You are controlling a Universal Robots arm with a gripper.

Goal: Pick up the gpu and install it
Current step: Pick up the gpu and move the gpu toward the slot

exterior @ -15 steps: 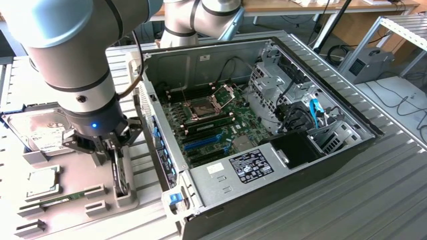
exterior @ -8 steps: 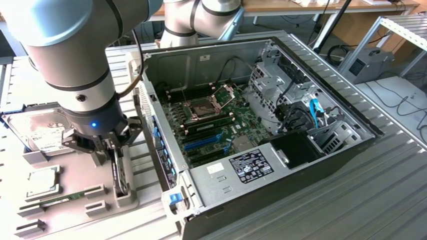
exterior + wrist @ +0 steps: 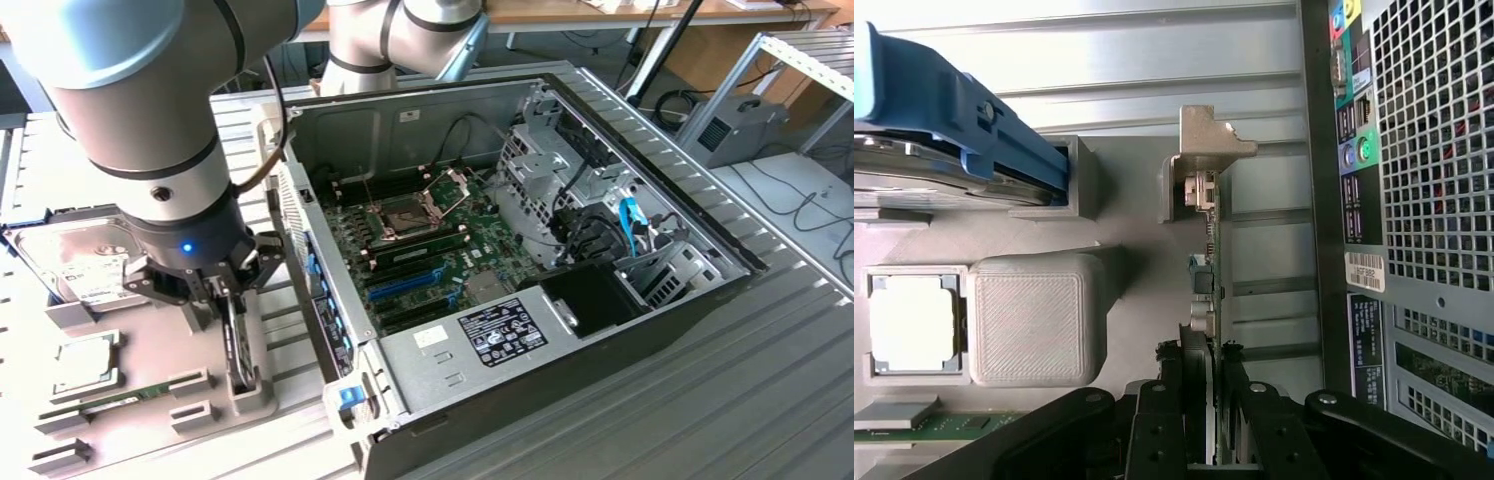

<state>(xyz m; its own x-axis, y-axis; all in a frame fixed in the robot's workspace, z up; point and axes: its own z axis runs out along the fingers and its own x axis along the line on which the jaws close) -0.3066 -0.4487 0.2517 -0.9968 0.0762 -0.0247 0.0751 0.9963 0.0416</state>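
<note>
— Where is the gpu (image 3: 240, 365), the slim flat dark card with a silvery metal bracket at one end?

— It stands on its long edge in a slot of the pale grey moulded parts tray (image 3: 160, 340), at the exterior view's left, just beside the open black and silver computer case (image 3: 627, 330). In the wrist view its bracket end (image 3: 1206, 140) sits against a small grey holder block of the tray (image 3: 1124, 260)

— And the black two-fingered gripper (image 3: 230, 315)?

— It hangs straight over the card, jaws mostly shut. In the wrist view one finger (image 3: 1172, 372) lies against the fan side and the other against the board side, so the gripper (image 3: 1202, 352) has the card pinched between them. The card's lower edge is seated in the tray

— What else lies on that tray?

— A silver hard drive with a white label (image 3: 80, 265), a square silver processor (image 3: 87, 362) and a thin green memory stick (image 3: 127, 398), all apart from the fingers

— And the case?

— It lies on its side, its green motherboard (image 3: 441, 250) exposed
</note>
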